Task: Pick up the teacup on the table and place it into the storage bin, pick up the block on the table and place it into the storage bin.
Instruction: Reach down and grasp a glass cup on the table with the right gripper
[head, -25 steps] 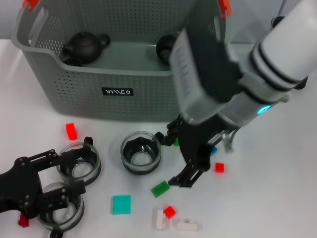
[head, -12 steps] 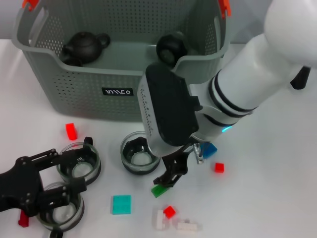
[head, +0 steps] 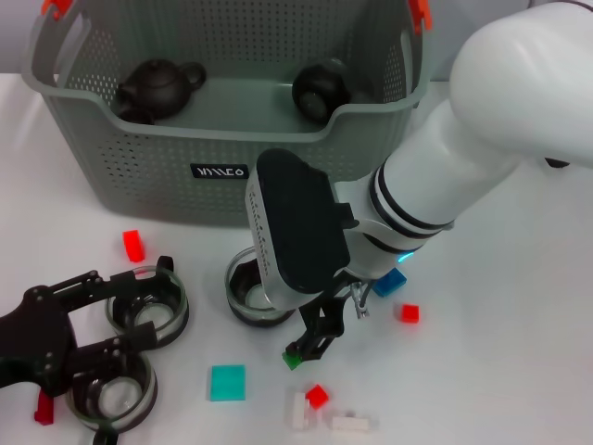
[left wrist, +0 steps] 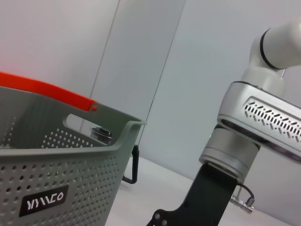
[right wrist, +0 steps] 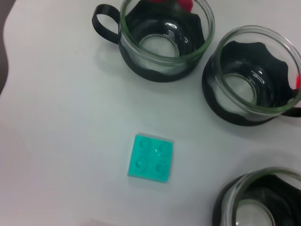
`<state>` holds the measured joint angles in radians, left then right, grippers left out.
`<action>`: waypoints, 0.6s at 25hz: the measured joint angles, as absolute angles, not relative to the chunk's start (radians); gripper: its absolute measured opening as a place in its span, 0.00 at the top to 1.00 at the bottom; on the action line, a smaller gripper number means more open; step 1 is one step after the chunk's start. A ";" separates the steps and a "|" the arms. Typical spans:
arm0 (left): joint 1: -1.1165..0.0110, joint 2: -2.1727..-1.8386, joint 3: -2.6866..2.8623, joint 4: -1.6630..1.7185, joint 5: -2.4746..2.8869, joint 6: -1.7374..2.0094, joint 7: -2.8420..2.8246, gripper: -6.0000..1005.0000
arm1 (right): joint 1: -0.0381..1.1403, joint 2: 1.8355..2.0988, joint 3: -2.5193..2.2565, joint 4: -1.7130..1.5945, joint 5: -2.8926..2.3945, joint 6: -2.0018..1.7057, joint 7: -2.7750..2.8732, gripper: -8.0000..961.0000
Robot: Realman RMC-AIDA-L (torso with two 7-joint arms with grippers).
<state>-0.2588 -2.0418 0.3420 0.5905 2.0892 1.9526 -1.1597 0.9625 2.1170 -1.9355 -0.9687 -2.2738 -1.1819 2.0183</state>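
While over green block (head: 293,358), right claw (head: 310,345)

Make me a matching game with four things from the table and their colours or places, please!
Things:
1. storage bin
2. flat square block
3. black teapot
4. right pincer

Matches:
A. teal
B. inside the bin
C. grey with holes
D. down at the small green block

Pairs: 1-C, 2-A, 3-B, 4-D

Three teacups (head: 146,313), two teapots (head: 159,85), perhaps nine blocks (head: 227,382).
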 joint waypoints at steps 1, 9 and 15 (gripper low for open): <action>-0.260 -2.042 0.342 0.591 2.089 1.952 -1.160 0.24 | 0.962 2.117 -1.936 -0.969 -2.274 -1.182 2.018 0.07; -0.266 -2.042 0.342 0.591 2.089 1.935 -1.172 0.24 | 0.984 2.111 -1.936 -0.970 -2.261 -1.281 2.077 0.07; -0.275 -2.042 0.342 0.590 2.090 1.926 -1.172 0.24 | 0.985 2.108 -1.915 -0.972 -2.262 -1.348 2.098 0.08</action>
<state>-0.2746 -2.0419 0.3420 0.5905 2.0897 1.9265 -1.1719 0.9848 2.1077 -1.9147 -0.9722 -2.2618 -1.3482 2.0983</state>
